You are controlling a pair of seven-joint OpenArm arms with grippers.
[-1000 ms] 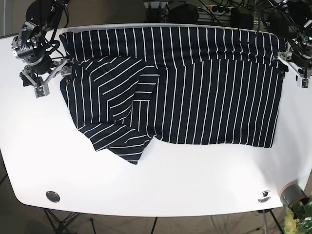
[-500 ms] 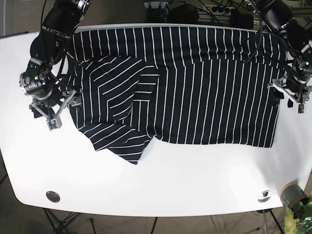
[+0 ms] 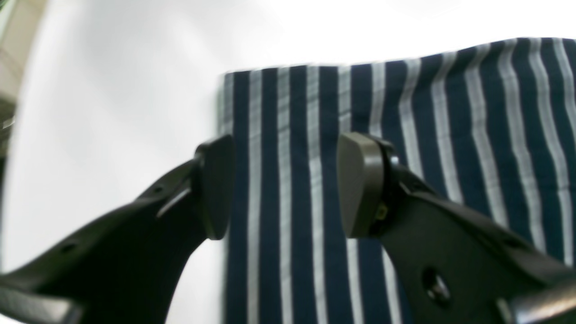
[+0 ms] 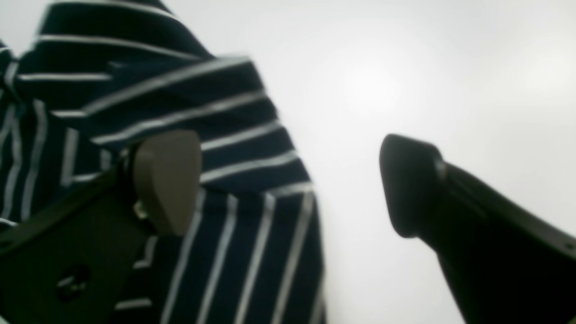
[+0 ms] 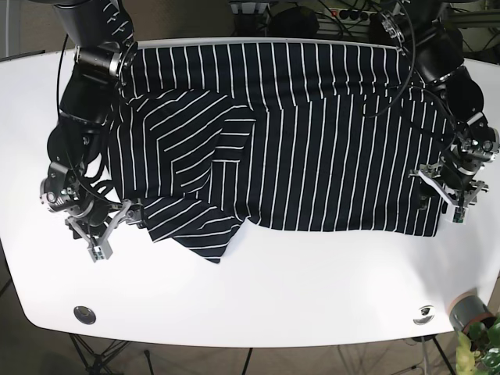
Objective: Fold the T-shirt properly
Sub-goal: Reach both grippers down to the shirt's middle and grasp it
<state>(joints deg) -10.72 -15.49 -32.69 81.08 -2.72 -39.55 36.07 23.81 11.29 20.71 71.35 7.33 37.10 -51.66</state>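
Over the T-shirt (image 5: pixel 312 141) edges — left pincer (image 3: pixel 283 184) gapes partway and right pincer (image 4: pixel 288 184) gapes wide.

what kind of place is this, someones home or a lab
Most likely a robotics lab, not a home: a bare white table on tripod-style legs, two robot arms working a striped T-shirt, and a tangle of cables and power strips behind the table.

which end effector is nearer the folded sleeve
Right. The right end effector sits at the table's near side beside the folded sleeve. The left end effector is at the T-shirt's opposite corner.
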